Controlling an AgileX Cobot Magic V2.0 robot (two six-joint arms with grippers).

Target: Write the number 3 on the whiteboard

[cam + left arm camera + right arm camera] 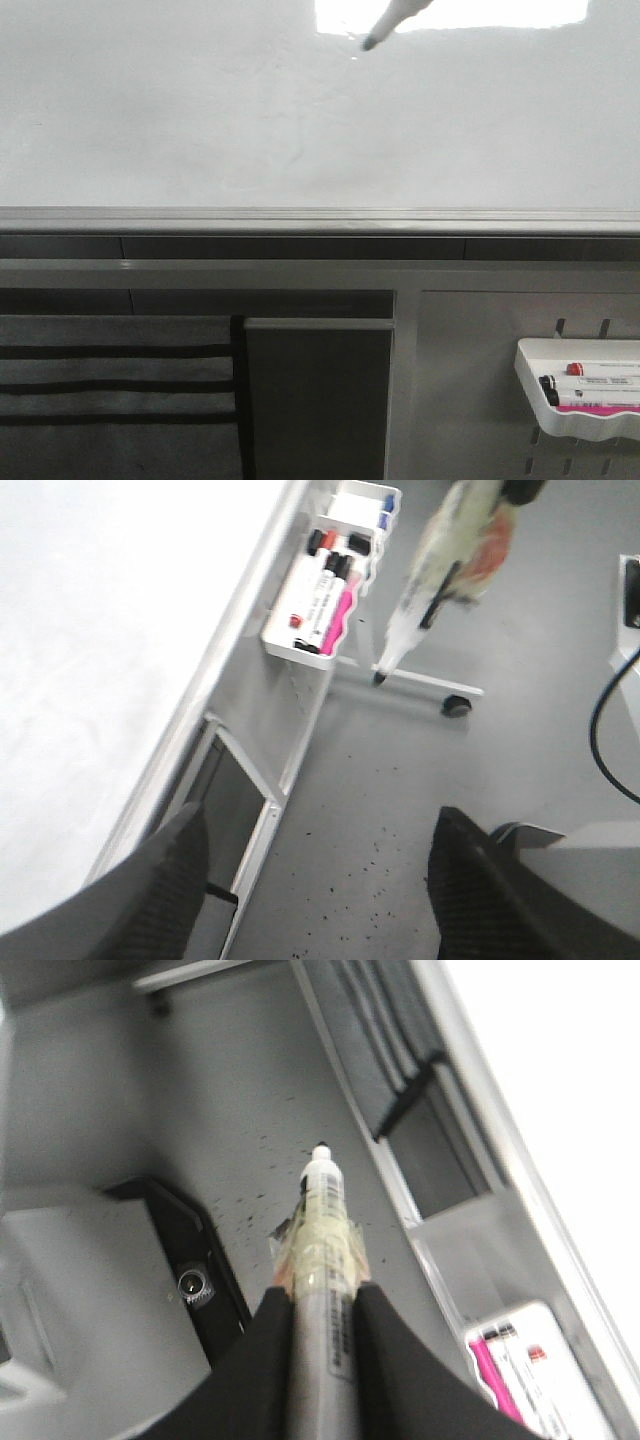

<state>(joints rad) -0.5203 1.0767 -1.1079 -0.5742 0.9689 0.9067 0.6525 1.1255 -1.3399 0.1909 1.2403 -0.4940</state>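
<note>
Black padded fingers (pixel 385 1360) of the right gripper (pixel 320 1350) fill the foreground of the right wrist view, clamped tight on a marker (pixel 322 1250) whose barrel is wrapped in tape, probably for grip. Its dark tip points away from the wrist.

Seen from the front, that marker (pixel 395 18) slants in from the top edge, its tip near the whiteboard (pixel 200 120) beside a bright light reflection (pixel 500 12); whether it touches cannot be told. No ink shows on the board, so the number 3 is not yet begun.

Only the left wrist view shows the left gripper (pixel 315 880): its fingers (pixel 165 880) are spread wide and hold nothing, hanging low beside the board's grey rim (pixel 215 680), apparently kept out of the way. A white marker tray (pixel 315 585) with spare markers hangs below the board.
</note>
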